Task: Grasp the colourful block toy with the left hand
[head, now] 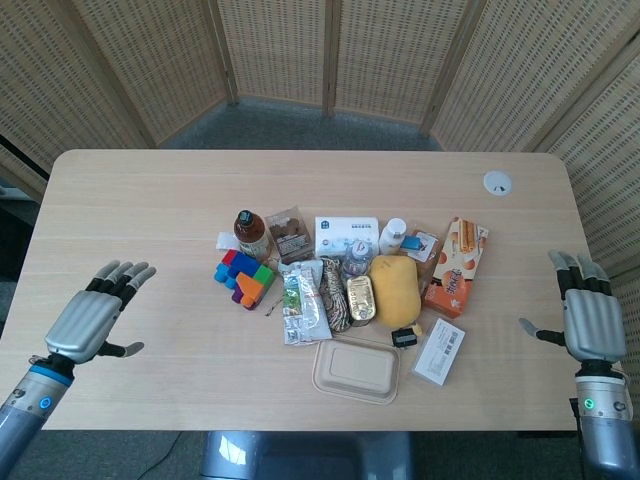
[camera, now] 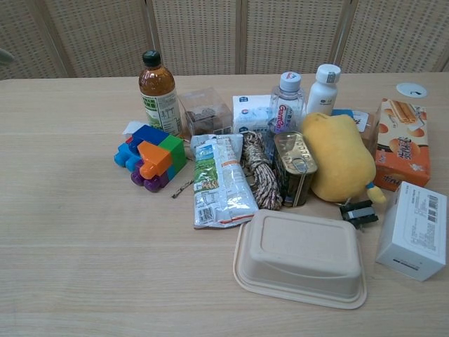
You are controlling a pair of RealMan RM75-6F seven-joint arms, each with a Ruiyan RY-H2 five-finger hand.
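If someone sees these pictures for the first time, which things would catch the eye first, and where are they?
The eye goes first to the crowded cluster of goods at the middle of the table, above all the yellow plush toy and the colourful block toy at the cluster's left edge, in front of the brown tea bottle. Next come the two metallic hands with fingers spread: the left hand near the left edge, the right hand at the far right.

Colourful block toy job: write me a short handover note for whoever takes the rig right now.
Left hand: open, holding nothing, over the table's left part, well short of the toy.
Right hand: open, holding nothing, at the right edge.
Colourful plastic block toy: untouched on the wooden table, at the left end of the clutter, just in front of the brown tea bottle.
Done: nothing yet.
Left: reach, grasp.
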